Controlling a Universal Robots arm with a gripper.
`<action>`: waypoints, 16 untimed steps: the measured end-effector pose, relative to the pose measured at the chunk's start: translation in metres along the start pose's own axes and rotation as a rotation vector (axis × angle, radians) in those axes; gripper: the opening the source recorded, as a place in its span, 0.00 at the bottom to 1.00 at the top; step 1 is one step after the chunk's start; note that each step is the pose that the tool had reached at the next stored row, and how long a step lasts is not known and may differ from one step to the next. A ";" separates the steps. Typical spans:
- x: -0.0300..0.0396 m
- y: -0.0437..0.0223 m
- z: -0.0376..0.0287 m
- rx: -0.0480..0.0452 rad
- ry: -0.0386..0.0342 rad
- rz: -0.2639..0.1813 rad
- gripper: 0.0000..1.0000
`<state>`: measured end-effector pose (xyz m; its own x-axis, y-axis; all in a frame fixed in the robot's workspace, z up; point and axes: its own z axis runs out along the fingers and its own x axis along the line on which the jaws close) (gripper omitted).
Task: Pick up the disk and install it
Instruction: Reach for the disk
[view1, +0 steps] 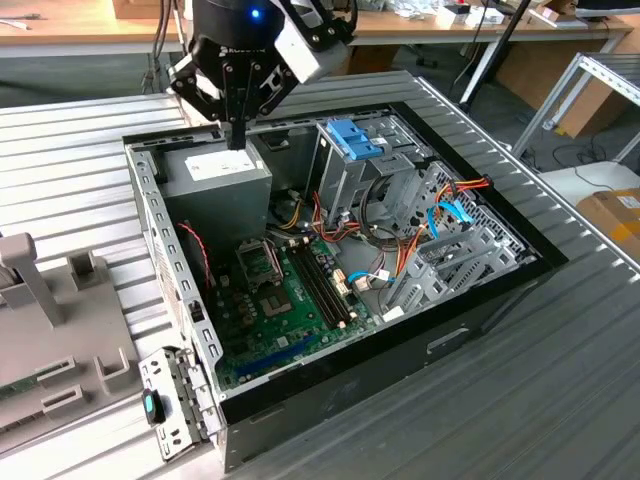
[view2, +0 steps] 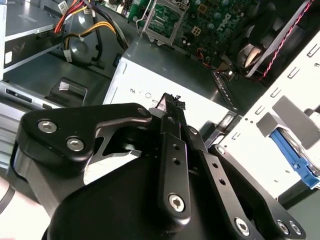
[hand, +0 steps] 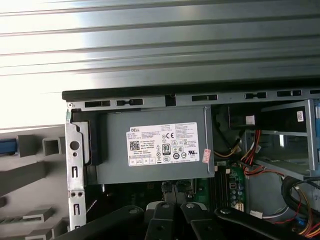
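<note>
My gripper (view1: 237, 138) hangs over the back left corner of the open computer case (view1: 505, 285), its black fingers (view2: 171, 107) shut together with nothing between them. It points down just above the grey power supply box (hand: 155, 147) with the white sticker. The disk (view2: 294, 154) shows in the second wrist view as a blue-framed piece with silver metal. It lies outside the case wall by a grey fixture, apart from the gripper. A blue sliver of the disk (hand: 6, 146) sits at the edge of the first wrist view.
Inside the case are a green motherboard (view1: 285, 310), a metal drive cage topped by a blue latch (view1: 352, 138), and bundles of coloured cables (view1: 400, 245). A grey fixture (view1: 50, 320) stands at the exterior view's left on the ribbed metal table (view1: 90, 150).
</note>
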<state>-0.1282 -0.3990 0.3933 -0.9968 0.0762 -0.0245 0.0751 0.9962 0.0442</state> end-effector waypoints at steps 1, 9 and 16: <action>0.0016 -0.0001 -0.0001 0.0001 0.0000 0.000 0.11; 0.0059 -0.0004 -0.0001 0.0000 0.0000 0.000 0.11; 0.0200 -0.0015 -0.0005 0.0000 0.0000 0.000 0.11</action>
<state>-0.1482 -0.3989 0.3933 -0.9968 0.0762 -0.0245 0.0751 0.9962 0.0442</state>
